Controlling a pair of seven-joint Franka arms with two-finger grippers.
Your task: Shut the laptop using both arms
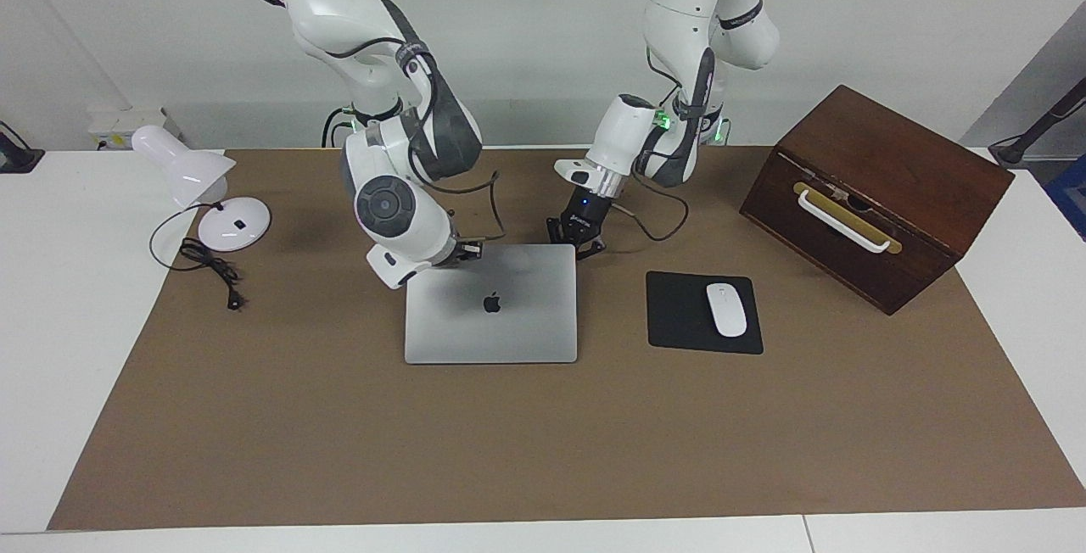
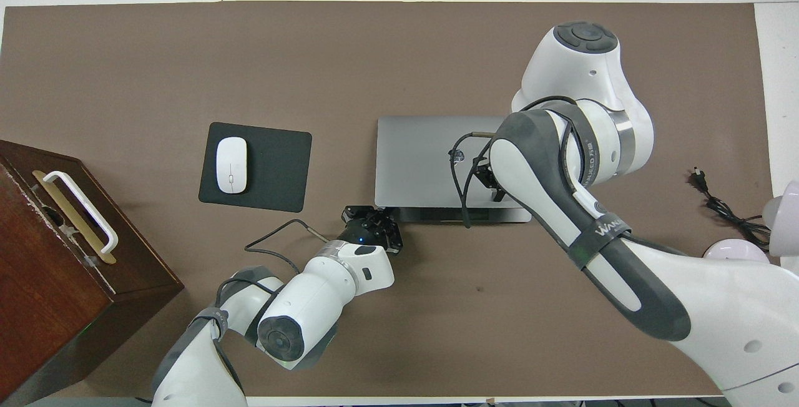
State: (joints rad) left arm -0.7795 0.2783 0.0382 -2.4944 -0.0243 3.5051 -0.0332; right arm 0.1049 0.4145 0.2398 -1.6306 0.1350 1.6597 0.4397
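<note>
Two white jointed arms with dark grey joint sections work at the desk (image 1: 85,366), which carries a brown mat. Starting at the right arm's end of the desk in the facing view: a white desk lamp (image 1: 199,188) with a coiled black cord lies well apart from the right pincer (image 1: 465,253). That pincer has its fingertips together and holds nothing; it is a little above the lid of the slim silver-grey metal laptop (image 1: 492,324), at the lid's edge nearer the robots, toward the right arm's corner. The laptop lies under and just in front of that pincer, its lid lowered almost flat with the dark apple logo facing up; in the overhead view a thin strip of the base (image 2: 455,215) shows along the edge nearer the robots. The left pincer (image 1: 581,241) is also closed on nothing, and sits low just beside the lid's other corner nearer the robots; whether it touches the lid cannot be told. Near this pincer, toward the left arm's end, lies a black rectangular mouse pad (image 1: 679,315) with a white mouse (image 1: 726,309) on it. Well apart stands a dark brown wooden box (image 1: 882,171) with a white handle.
</note>
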